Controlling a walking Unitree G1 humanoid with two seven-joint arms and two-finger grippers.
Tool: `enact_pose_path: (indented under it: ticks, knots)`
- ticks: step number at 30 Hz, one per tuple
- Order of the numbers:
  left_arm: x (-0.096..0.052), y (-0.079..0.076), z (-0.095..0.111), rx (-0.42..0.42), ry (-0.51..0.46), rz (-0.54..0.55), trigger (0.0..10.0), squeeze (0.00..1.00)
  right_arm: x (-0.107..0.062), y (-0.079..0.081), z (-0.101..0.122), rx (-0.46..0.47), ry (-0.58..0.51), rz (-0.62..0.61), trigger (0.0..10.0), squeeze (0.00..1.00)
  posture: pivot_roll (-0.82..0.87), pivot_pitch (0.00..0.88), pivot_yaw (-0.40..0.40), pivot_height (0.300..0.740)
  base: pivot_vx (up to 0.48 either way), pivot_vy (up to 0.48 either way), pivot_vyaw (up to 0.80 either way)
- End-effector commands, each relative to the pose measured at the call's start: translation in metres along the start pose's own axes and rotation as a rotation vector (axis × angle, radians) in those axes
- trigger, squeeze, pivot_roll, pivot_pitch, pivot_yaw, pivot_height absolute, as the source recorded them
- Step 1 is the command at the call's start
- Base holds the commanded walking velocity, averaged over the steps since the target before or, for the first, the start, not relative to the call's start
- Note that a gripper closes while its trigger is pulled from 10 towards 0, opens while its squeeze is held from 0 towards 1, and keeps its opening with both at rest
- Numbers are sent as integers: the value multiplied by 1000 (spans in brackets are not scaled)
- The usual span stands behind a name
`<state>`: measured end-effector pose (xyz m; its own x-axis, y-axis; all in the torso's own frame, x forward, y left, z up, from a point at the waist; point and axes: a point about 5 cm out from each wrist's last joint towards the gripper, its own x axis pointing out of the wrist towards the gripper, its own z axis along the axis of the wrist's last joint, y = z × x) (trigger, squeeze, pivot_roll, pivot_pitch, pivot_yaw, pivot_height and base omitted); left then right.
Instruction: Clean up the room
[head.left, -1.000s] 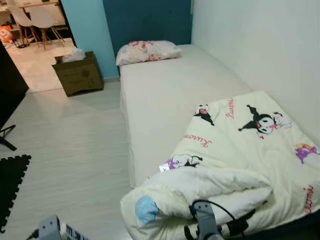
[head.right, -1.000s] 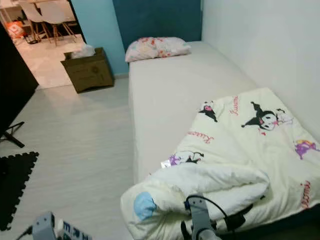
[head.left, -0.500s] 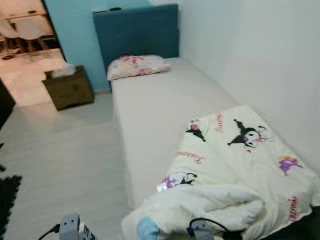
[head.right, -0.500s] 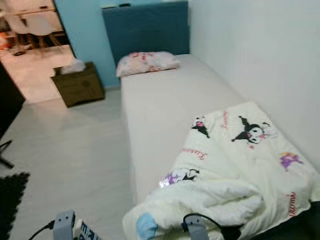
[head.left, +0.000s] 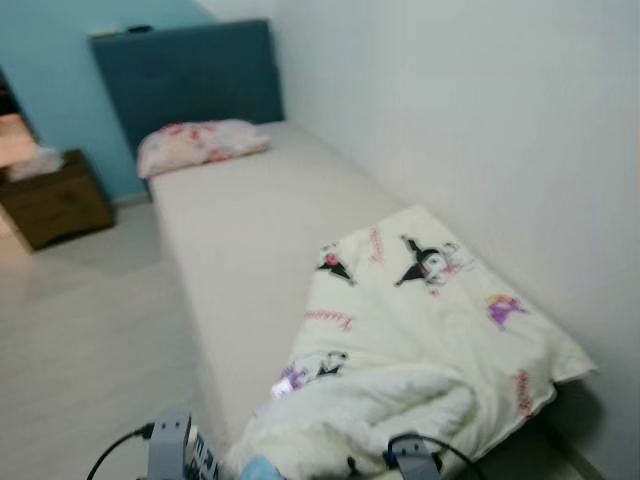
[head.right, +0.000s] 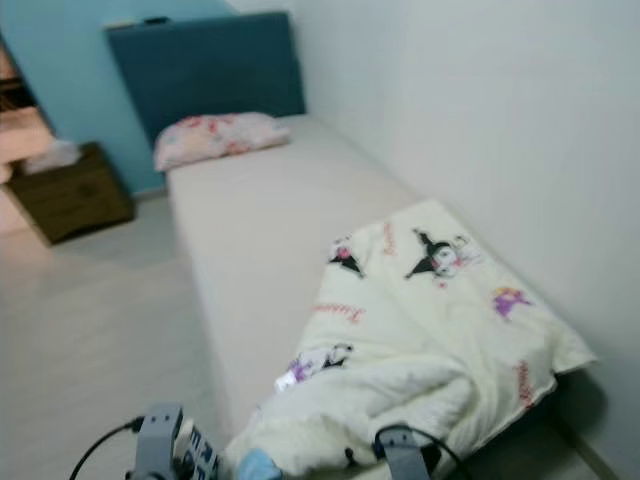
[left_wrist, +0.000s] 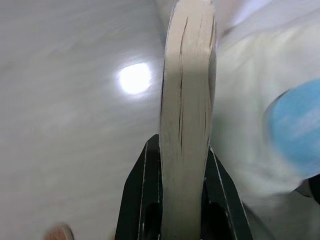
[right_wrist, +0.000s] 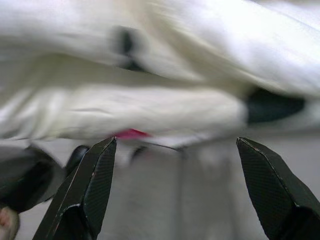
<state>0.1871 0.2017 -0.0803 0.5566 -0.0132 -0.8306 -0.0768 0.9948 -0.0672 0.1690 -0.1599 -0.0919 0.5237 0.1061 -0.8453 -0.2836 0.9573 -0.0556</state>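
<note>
Left gripper clamps a book; right gripper spread wide. Blanket bunched on bed; tidying barely begun

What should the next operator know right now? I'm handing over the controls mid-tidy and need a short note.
Left claw: shut on a book, page edges facing the camera, held low over the floor beside the bed.
Right claw: open, holding nothing, pointed at the rumpled blanket.
Things: the blanket lies bunched at the foot of the bed, one end sagging over the floor-side edge. The pillow sits at the headboard. A cardboard box stands on the floor next to the head of the bed.
Done: book is in hand.
Left: put the book away, straighten the blanket.
</note>
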Motion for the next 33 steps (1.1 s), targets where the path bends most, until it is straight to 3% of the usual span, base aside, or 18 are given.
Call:
enact_pose_path:
  ticks: [1,8,11,20,29,33]
  knots:
    - [-3,8,-10,9,37,16,10000,0,1,8,0,5,-4,27,10000,0,-37,0,44,740,0,0,669]
    - [-3,5,-15,76,61,-10,10000,0,1,7,4,2,-24,25,10000,0,-43,0,44,740,0,-411,614]
    - [-3,6,-14,27,44,18,10000,0,1,6,9,21,-51,40,10000,0,-44,0,44,740,0,-160,0]
    - [-2,2,-13,53,52,-5,10000,0,2,7,10,-5,-43,57,10000,0,-48,0,43,740,0,0,604]
    - [-2,-2,-16,84,68,-23,10000,0,2,4,9,-33,-12,31,10000,0,-50,0,40,740,0,-480,227]
    - [-2,-2,-17,57,64,-11,10000,0,2,4,9,-42,-18,56,10000,0,-49,0,36,740,0,0,553]
